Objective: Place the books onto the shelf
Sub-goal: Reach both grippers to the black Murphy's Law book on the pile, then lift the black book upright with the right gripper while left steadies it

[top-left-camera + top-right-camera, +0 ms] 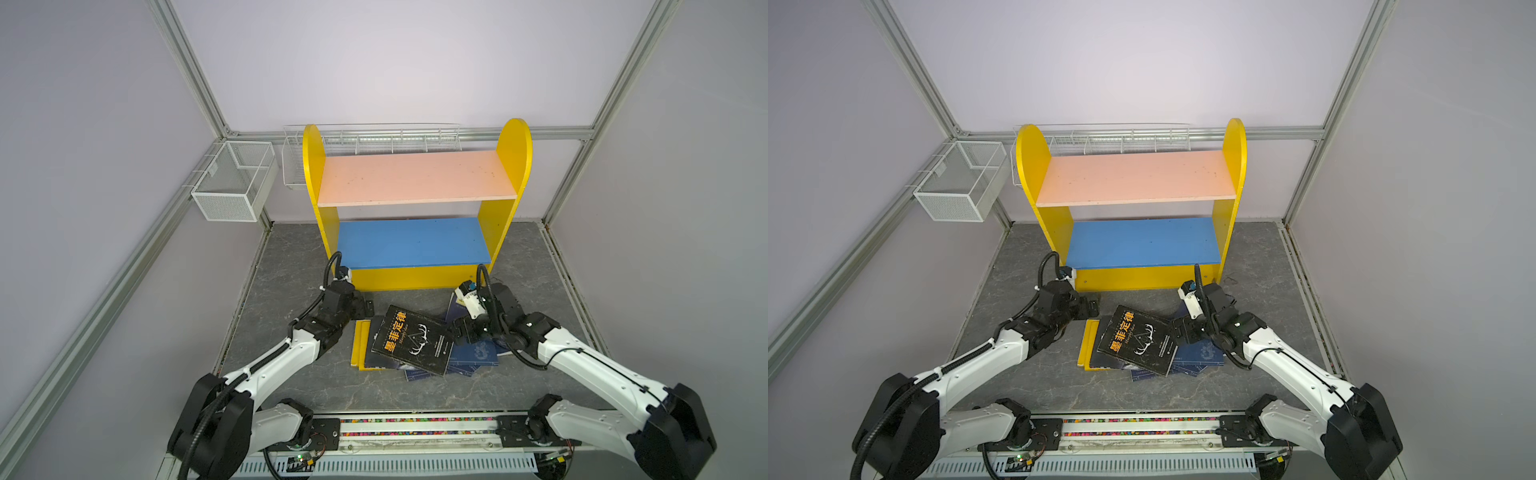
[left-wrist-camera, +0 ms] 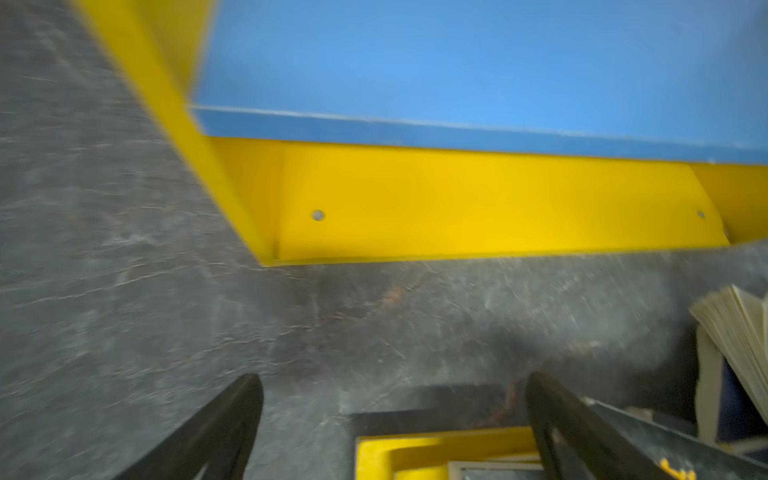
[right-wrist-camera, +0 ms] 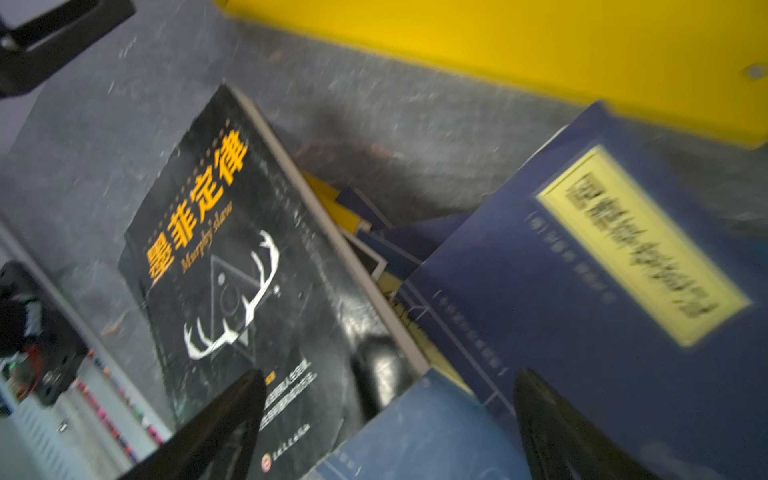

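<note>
Entry 1, left gripper (image 2: 395, 384): it is held low before the left foot of the shelf (image 1: 513, 153), over bare grey tabletop (image 1: 286, 266). The jaws are spread wide and nothing is held.

Entry 2, books (image 1: 419, 349): all are found in one loose, overlapping heap on the tabletop just in front of the shelf's base. None is seen on the pink upper board (image 1: 415, 178) or the blue lower board (image 1: 411, 243). Toward the shelf's left side, yellow books (image 1: 358, 343) are laid flat at the bottom. Before its middle, a black book (image 1: 411, 338) with orange characters is set askew on top. Toward its right side, navy books (image 1: 478, 358) are fanned out beneath.

Handling, as judged: these are thin, light paperbacks that are expected to droop if pinched at a corner, and the glossy covers are likely to slide. The spine edge is preferred for a hold, and the black book's exposed edge is offered first.

Entry 3, right gripper (image 3: 390, 376): it is poised before the shelf's right foot, over the black book's edge and a navy cover. The fingers are fully parted and nothing is clasped.
</note>
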You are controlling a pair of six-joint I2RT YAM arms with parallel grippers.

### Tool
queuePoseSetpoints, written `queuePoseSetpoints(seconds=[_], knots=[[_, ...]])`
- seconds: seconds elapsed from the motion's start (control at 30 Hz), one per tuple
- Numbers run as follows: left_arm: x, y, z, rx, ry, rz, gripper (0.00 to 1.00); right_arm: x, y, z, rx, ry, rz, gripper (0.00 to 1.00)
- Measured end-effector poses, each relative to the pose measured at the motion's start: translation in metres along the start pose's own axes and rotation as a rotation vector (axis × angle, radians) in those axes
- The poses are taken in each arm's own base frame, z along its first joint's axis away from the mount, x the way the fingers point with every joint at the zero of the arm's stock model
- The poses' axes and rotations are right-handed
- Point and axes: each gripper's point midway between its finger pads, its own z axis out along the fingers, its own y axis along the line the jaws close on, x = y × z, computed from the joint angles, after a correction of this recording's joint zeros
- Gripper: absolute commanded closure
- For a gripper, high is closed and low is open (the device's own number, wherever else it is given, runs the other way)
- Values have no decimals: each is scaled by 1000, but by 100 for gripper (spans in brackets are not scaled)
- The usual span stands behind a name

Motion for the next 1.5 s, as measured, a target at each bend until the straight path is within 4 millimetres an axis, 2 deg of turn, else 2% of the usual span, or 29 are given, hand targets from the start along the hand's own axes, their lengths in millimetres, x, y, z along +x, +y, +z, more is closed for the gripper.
queuePoseSetpoints(seconds=[0.1, 0.23, 0.3, 0.43, 0.6, 0.67, 0.87, 1.07, 1.1, 1.17, 1.33, 1.37, 1.43, 1.5], knots=[[11, -27, 9, 90, 84, 56, 6, 18, 12, 11, -83, 105, 25, 2], [31, -57, 12, 169, 173, 140, 11, 30, 20, 14, -138, 163, 44, 0], [43, -65, 12, 188, 216, 172, 16, 33, 22, 17, -155, 182, 51, 2], [55, -66, 11, 190, 263, 194, 29, 38, 24, 25, -174, 226, 67, 6], [56, -68, 10, 192, 283, 205, 43, 28, 27, 29, -200, 218, 70, 10], [57, -68, 11, 193, 292, 211, 45, 22, 28, 30, -208, 212, 67, 13], [61, -70, 20, 191, 320, 210, 53, -19, 41, 24, -251, 147, 22, 29], [59, -70, 24, 187, 318, 209, 54, -48, 49, 23, -281, 110, -16, 57], [59, -70, 24, 187, 315, 209, 54, -50, 49, 25, -282, 109, -19, 66], [58, -70, 25, 185, 310, 209, 54, -54, 48, 28, -284, 113, -19, 76], [52, -67, 26, 163, 300, 190, 52, -57, 40, 32, -276, 113, 1, 92], [49, -67, 26, 160, 293, 183, 47, -59, 40, 31, -281, 105, 3, 93], [41, -65, 26, 156, 277, 159, 31, -64, 38, 28, -294, 89, 8, 93], [29, -60, 23, 150, 252, 119, 24, -70, 36, 22, -315, 61, 16, 93]])
